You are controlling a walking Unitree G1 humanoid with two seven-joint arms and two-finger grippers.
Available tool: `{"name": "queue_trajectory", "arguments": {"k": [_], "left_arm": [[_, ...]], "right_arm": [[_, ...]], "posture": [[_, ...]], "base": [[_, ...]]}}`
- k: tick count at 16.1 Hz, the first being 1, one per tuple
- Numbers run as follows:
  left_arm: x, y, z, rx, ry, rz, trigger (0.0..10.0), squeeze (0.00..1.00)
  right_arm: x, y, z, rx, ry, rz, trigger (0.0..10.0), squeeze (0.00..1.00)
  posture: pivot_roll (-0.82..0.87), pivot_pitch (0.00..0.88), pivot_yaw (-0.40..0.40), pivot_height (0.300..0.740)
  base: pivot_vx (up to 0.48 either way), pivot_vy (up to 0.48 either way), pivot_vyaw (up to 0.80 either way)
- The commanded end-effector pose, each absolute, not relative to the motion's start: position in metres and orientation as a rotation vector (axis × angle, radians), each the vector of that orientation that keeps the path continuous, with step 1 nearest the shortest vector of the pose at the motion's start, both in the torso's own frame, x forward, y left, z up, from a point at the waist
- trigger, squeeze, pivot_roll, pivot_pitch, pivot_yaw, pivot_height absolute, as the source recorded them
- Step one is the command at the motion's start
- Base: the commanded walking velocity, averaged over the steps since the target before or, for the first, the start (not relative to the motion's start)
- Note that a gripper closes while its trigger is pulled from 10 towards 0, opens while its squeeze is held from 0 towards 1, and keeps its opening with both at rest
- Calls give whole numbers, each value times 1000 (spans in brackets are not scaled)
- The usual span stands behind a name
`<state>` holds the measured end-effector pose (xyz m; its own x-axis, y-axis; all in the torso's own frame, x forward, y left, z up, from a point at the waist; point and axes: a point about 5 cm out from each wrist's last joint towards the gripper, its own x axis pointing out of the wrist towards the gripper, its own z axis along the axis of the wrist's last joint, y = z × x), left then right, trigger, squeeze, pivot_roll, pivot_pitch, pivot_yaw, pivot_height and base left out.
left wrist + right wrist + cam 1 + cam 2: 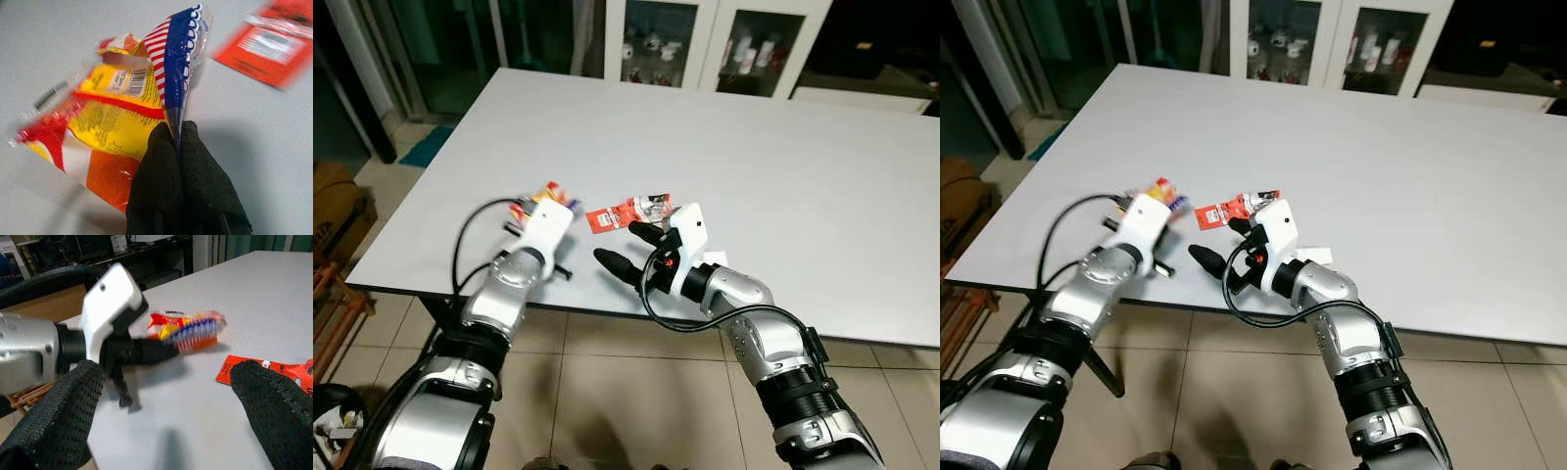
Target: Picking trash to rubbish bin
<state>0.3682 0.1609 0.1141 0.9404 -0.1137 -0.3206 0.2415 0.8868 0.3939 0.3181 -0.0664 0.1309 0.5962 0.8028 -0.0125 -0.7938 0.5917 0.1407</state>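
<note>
1. Head views: on the smooth white table (pixel 783 147), near its front edge, the left gripper (pixel 540 201) holds a crinkled yellow snack wrapper (pixel 551 193); a flat red packet (pixel 626 211) lies just right.
2. Left wrist view: black fingers (pixel 161 191) pinch the glossy wrapper's blue-striped edge.
3. Right wrist view: the right gripper (pixel 166 426) has its textured fingers spread wide; the blurred wrapper seems lifted.

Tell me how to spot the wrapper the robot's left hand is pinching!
Find the big white table and its near edge. The snack wrapper sits there, clamped in the left gripper. It is yellow, orange and red with a blue striped end, crinkly, unlike the flat red packet beside it.
</note>
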Motion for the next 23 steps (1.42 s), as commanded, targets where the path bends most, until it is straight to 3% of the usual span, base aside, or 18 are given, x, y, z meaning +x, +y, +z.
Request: {"name": "queue_trajectory", "arguments": {"k": [1, 7, 8, 12, 16, 17, 18, 19, 23], "left_arm": [[375, 154, 140, 447, 182, -171, 0, 0], [382, 159, 215, 425, -178, 9, 0, 0], [381, 160, 216, 428, -189, 25, 10000, 0], [379, 159, 190, 387, -134, 10, 10000, 0], [375, 166, 168, 371, -72, 20, 10000, 0], [375, 166, 167, 372, -70, 19, 10000, 0], [374, 166, 167, 372, -69, 18, 10000, 0], [374, 167, 164, 376, -60, 14, 10000, 0], [373, 167, 161, 375, -52, 1, 10000, 0]], "right_arm": [[318, -68, 133, 124, 74, 934, 10000, 0], [320, -66, 133, 129, 72, 933, 10000, 0], [320, -66, 133, 129, 70, 932, 10000, 0], [323, -76, 134, 96, 60, 901, 10000, 0], [343, -125, 126, -6, 126, 665, 10000, 0], [344, -129, 125, -12, 134, 648, 10000, 467], [345, -132, 125, -15, 137, 640, 10000, 467], [344, -137, 123, -22, 147, 660, 10000, 1000], [337, -144, 125, -73, 144, 806, 10000, 1000]], "posture": [[14, 49, -74, 740], [22, 44, -75, 740], [23, 41, -75, 740], [16, 38, -76, 740], [11, 40, -85, 740], [10, 43, -86, 740], [11, 43, -87, 740], [11, 44, -87, 740], [9, 48, -88, 740]], "base": [[0, 0, 0], [0, 0, 0], [0, 0, 0], [0, 0, 0], [0, 0, 0], [0, 0, 0], [0, 0, 0], [0, 0, 0], [0, 0, 0]]}}
